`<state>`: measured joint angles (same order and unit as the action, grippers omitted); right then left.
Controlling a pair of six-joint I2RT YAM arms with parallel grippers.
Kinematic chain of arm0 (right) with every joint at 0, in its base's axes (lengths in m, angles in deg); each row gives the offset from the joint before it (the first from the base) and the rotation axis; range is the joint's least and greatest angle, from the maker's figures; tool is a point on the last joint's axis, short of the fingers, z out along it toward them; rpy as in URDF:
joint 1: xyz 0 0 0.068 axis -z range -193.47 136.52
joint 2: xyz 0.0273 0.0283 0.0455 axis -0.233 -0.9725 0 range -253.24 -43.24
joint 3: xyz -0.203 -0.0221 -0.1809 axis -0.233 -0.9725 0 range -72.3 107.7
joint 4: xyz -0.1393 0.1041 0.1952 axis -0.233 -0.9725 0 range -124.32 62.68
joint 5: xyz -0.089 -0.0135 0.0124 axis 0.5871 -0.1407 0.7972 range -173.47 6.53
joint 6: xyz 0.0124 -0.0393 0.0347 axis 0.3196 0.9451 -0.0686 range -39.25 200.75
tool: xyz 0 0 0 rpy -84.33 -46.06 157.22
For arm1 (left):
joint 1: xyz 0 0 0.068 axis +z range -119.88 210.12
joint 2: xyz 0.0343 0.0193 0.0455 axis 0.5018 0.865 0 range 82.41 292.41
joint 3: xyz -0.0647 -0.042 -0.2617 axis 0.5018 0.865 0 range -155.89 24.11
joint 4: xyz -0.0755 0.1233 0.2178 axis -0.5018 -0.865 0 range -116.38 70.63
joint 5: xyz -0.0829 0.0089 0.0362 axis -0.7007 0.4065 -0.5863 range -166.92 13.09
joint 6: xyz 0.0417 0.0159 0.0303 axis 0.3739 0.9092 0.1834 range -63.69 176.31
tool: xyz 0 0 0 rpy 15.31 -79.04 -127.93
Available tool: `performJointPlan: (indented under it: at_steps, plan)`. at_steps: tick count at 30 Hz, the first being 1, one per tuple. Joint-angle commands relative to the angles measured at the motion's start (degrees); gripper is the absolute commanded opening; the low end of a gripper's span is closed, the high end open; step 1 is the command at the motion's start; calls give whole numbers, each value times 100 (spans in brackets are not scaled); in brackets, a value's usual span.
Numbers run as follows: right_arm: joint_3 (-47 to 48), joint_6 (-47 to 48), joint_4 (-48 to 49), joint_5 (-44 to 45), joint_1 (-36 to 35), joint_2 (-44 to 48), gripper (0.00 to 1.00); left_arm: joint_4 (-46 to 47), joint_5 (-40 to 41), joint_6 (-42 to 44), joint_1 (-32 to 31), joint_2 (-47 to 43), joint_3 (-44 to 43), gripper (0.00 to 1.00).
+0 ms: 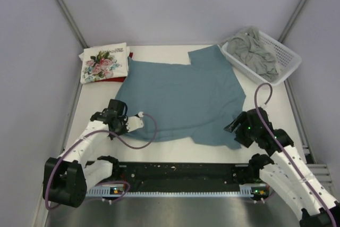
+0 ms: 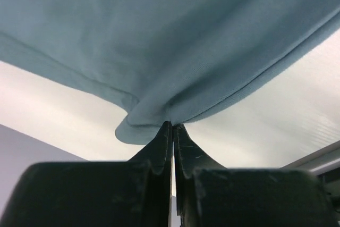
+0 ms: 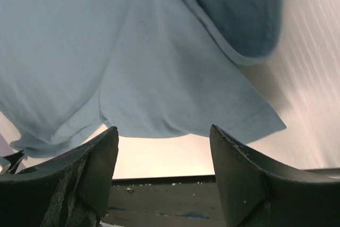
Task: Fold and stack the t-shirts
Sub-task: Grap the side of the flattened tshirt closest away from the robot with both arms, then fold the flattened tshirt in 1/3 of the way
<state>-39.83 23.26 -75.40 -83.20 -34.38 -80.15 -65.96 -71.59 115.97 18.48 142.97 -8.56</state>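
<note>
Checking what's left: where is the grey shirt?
In the top view, the grey shirt lies crumpled in the white basket at the far right corner of the table.

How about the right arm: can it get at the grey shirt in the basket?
Probably yes. The right gripper is open, and the grey shirt lies uncovered in the basket on that arm's side; only the flat teal shirt lies between.

We see only a thin edge of the dark red shirt [image 1: 129,55]; the floral shirt [image 1: 104,63] covers the rest. In the left wrist view the teal shirt [image 2: 159,35] runs off the top and both sides, and we cannot tell how much hem sits inside the left hand [image 2: 173,127]. The right wrist view blurs its upper right fold. The basket [image 1: 286,51] wall hides part of the grey shirt [image 1: 255,51].
</note>
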Motion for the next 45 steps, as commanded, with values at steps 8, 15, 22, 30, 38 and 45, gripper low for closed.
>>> performJointPlan:
  at_steps: [8, 15, 22, 30, 38, 45]
  plan:
    - [-1172, -2539, -554, 561, -247, 905, 60, 9, -392, -367, -5, 229, -504, 0]
    - [-1444, -2450, -493, 614, -247, 500, 56, -34, -400, -393, -5, 255, -557, 0]
    - [-1533, -2363, -404, 755, -247, 947, 0, -175, -330, -446, -5, 246, -600, 0]
    - [-410, -1495, -615, 1377, -247, 949, 0, -413, -234, -596, -5, 193, -899, 0]
    - [1410, 439, 16, 2240, -256, -491, 0, 96, -67, -912, -5, 694, -1856, 0]
    - [1824, 1776, 1518, 2110, 42, -1669, 0, 607, 495, -1123, 21, 1695, -2489, 0]
